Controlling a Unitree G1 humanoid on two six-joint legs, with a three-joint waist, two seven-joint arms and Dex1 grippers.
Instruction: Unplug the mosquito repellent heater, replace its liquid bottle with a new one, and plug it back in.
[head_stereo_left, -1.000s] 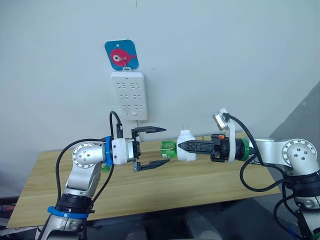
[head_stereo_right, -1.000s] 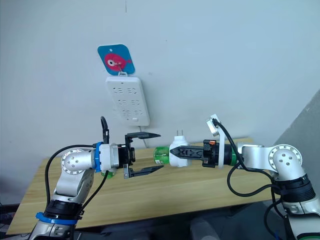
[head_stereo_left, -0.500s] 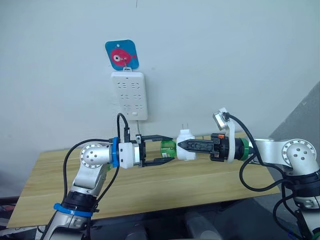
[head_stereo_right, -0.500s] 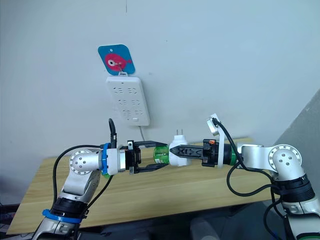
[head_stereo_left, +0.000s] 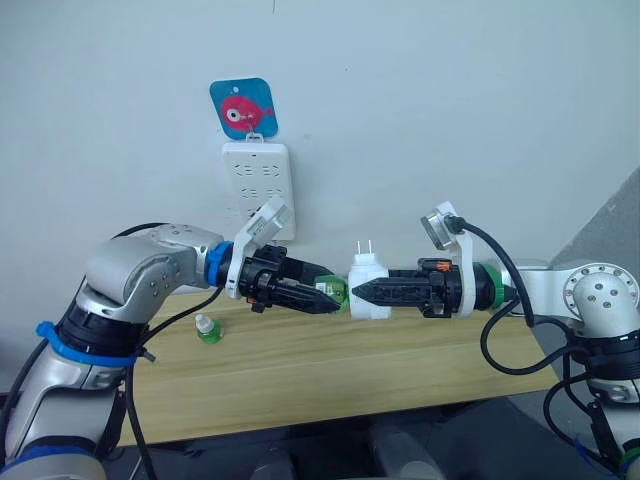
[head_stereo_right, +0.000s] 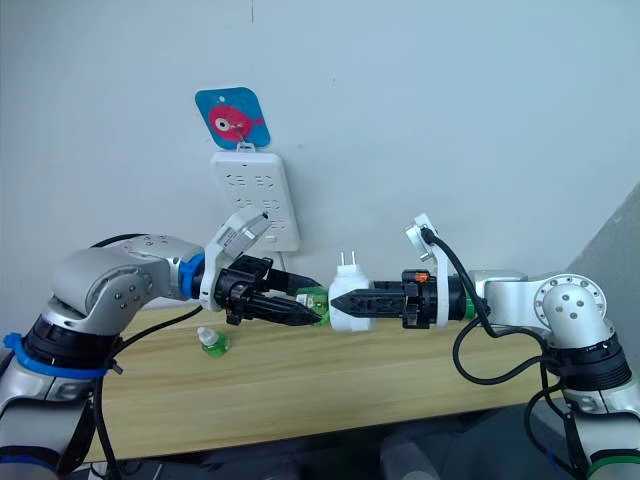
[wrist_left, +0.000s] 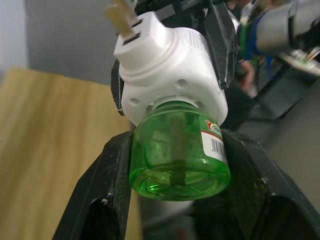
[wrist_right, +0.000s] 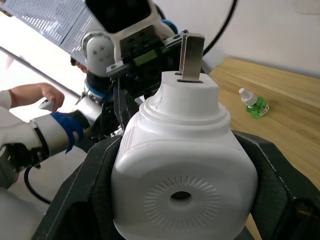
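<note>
Green liquid bottle (wrist_left: 177, 152) is now clamped between the fingers of the left gripper (head_stereo_left: 318, 292), which a second ago stood open short of it. Left arm has swung its elbow out to the left, forearm reaching horizontally rightward above the wooden table (head_stereo_left: 330, 375). Right arm extends horizontally leftward; the right gripper (head_stereo_left: 365, 292) is closed on the mosquito repellent heater (head_stereo_left: 368, 290), held in mid-air between both arms, two prongs pointing up. Bottle remains seated in the heater. Count: one heater, two bottles; the spare bottle (head_stereo_left: 207, 329) stands on the table. One wall power strip (head_stereo_left: 259, 190).
</note>
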